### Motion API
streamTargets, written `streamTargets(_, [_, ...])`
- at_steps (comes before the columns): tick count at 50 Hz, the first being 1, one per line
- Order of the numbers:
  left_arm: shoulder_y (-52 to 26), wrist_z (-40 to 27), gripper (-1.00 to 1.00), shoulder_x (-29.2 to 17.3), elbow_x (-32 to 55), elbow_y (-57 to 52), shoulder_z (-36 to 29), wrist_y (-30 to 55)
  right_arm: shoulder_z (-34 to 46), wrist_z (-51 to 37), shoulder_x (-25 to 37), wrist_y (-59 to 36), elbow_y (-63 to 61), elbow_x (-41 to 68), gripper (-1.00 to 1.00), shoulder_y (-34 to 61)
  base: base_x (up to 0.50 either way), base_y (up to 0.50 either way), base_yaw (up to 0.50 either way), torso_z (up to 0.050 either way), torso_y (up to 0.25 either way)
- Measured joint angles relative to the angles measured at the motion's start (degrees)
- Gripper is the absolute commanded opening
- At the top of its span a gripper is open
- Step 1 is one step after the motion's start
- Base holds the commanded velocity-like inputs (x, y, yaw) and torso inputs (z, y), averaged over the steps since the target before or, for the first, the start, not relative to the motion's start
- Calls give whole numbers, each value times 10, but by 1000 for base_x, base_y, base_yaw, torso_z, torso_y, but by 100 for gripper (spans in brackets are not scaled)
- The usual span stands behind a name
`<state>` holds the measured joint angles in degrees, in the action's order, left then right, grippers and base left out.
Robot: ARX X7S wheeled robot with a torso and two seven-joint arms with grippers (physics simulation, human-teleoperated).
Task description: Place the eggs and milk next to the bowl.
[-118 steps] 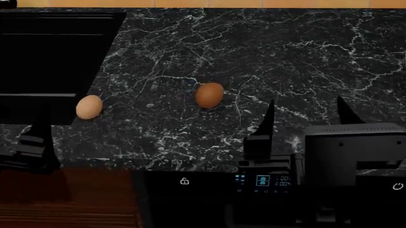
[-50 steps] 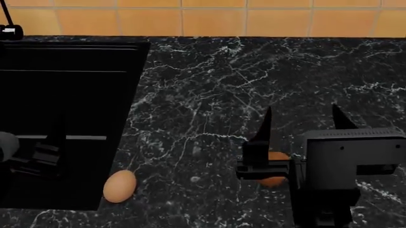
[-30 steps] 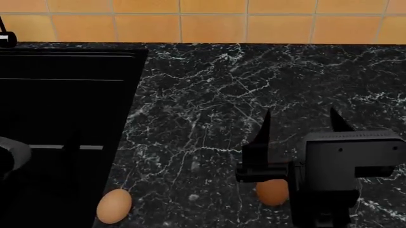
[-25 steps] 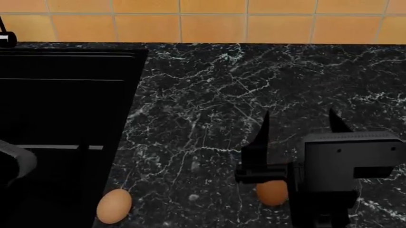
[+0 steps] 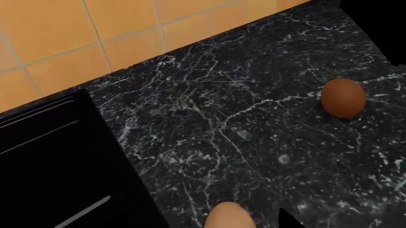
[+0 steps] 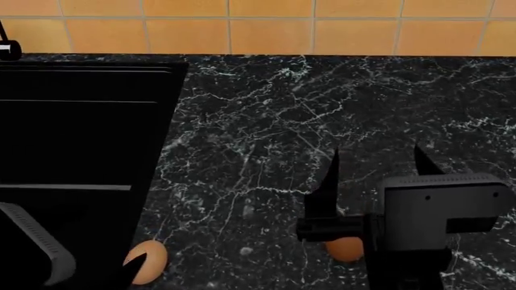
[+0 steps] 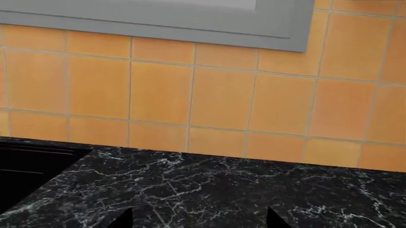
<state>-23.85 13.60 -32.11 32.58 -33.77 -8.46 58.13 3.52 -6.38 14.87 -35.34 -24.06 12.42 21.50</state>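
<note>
The pale tan egg lies on the black marble counter beside the sink's edge. My left gripper is at it, open, and in the left wrist view the same egg sits low between the jaws. The darker brown egg lies further right, partly hidden behind my right gripper, which hovers open with nothing between its fingertips. From the left wrist camera the brown egg shows whole. The milk and the bowl are out of view.
A black sink fills the left side, with a faucet part at its far corner. An orange tiled wall closes off the back of the counter.
My left arm has come down and to the right, and its fingertip now reaches the pale egg. The right gripper has sunk slightly. Both eggs stay put.
</note>
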Motion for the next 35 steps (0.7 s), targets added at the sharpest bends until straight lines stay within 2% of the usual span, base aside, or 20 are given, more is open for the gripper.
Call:
streamTargets(17, [2, 14, 100, 2, -24, 37, -47, -27, 2, -4, 2, 0, -3, 6, 100, -6, 0, 0, 0, 0, 0])
streamTargets(35, [-23, 41, 100, 25, -70, 133, -115, -87, 6, -7, 5, 4, 8, 9, 100, -2, 0, 0, 0, 0, 0])
